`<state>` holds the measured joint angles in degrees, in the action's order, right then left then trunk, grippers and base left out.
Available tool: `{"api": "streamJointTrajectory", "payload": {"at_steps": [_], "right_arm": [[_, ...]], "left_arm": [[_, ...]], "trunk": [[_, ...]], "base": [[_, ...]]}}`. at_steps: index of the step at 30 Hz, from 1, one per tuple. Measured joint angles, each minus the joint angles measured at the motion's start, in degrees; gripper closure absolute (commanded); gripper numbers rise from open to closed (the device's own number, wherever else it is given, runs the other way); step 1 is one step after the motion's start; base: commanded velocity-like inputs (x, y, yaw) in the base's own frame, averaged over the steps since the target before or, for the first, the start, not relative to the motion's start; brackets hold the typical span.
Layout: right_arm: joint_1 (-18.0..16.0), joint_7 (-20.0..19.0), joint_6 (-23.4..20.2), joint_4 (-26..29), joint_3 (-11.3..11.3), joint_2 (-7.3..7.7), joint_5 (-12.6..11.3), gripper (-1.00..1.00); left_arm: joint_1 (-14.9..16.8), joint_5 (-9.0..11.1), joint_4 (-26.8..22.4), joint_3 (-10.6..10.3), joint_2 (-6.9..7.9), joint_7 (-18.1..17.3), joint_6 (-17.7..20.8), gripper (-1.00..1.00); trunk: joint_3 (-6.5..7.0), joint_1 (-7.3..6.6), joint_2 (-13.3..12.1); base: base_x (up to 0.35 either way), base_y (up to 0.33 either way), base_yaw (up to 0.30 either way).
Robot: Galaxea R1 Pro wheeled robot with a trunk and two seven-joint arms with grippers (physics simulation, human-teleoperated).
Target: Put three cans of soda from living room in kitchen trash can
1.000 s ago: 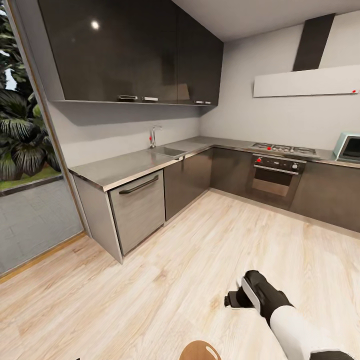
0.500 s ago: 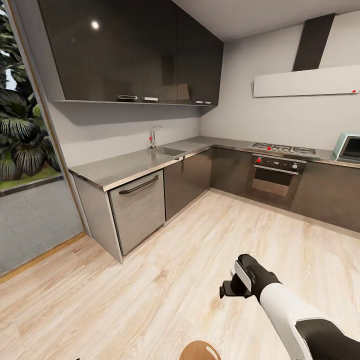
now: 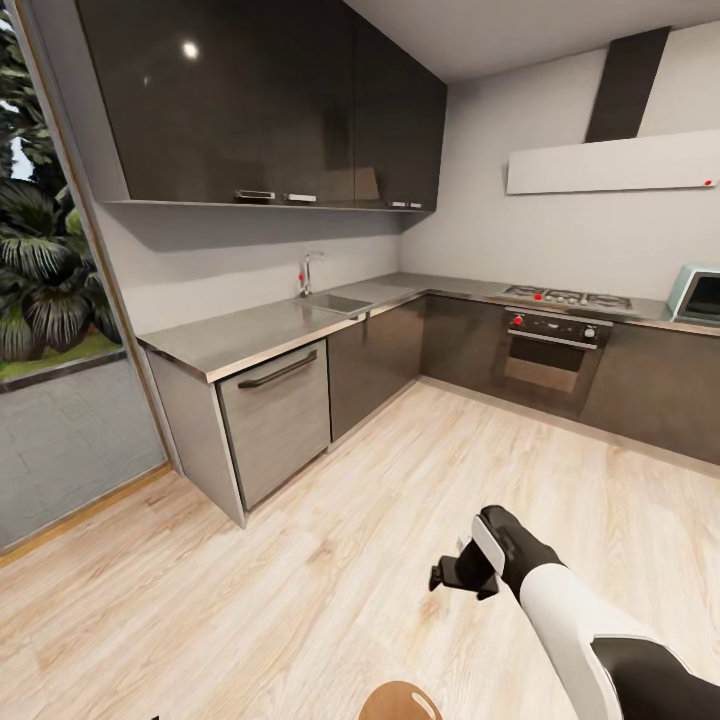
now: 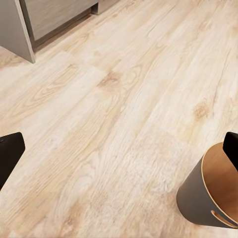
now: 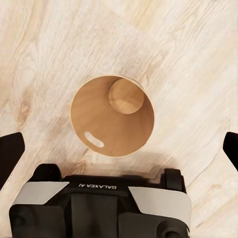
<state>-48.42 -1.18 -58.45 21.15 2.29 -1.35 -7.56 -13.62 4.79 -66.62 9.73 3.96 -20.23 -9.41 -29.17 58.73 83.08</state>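
Right gripper (image 3: 440,577) hangs over the floor (image 3: 330,560) ahead of the robot. In the right wrist view its dark fingertips (image 5: 11,151) sit far apart at the frame edges, nothing between them: wide and empty. Left gripper (image 4: 119,148) is the same, tips wide, nothing held.

The tash can (image 5: 112,116) stands upright on the floor directly under the right gripper; the wrist camera looks straight into it. Tan inside, round base visible, no cans in it. Its rim just shows at the bottom edge of the head view (image 3: 400,700); the left wrist view catches the dark grey outer wall (image 4: 196,198) and the oval handle hole near the rim.

Soda cans are not in these frames, so none delivered yet by this evidence.

Handling guess: the bucket looks thin-walled, rigid and light, so a bump could tip or slide it on smooth flooring. If it needs moving, pinch the rim wall at the handle hole. Cans should be light and stiff but slick; grip mid-body across the diameter.

Surface: light wood planks, flat. Room is the kitchen (image 3: 400,300): dark cabinets, grey counter (image 3: 260,335), sink, oven (image 3: 550,355), glass door at left.
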Motion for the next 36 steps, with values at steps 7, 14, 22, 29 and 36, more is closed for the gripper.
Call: {"api": "streamJointTrajectory", "payload": {"at_steps": [7,14,22,29,36], "right_arm": [[-0.1,-1.7,0.4,0.0,-1.1,-0.10,0.8,-1.00],[-0.1,-1.3,1.8,-0.7,-4.9,-0.26,1.0,-1.00],[-0.1,-1.1,2.1,-0.7,-5.4,-0.37,1.0,-1.00],[-0.1,-1.1,3.2,-0.6,-5.9,-0.53,1.0,-1.00],[0.0,-1.1,4.3,-0.6,-6.1,-0.99,1.0,-1.00]], "left_arm": [[0.1,-0.2,0.0,-0.1,0.00,0.0,0.0,-1.00],[0.1,-0.3,0.2,-0.1,0.00,0.6,0.0,-1.00],[0.1,-0.3,0.2,-0.1,0.00,0.8,0.0,-1.00],[0.2,-0.4,0.3,-0.1,0.00,0.8,0.0,-1.00],[0.2,-0.4,0.3,-0.1,0.00,0.8,0.0,-1.00]], "trunk": [[0.00,0.00,0.0],[0.00,0.00,0.0],[0.89,-1.09,-2.0],[2.15,-2.63,-4.8],[3.23,-3.95,-7.2]], "base": [[0.000,0.000,0.000],[0.000,0.000,0.000],[0.000,0.000,0.000],[0.000,0.000,0.000],[0.000,0.000,0.000]]}}
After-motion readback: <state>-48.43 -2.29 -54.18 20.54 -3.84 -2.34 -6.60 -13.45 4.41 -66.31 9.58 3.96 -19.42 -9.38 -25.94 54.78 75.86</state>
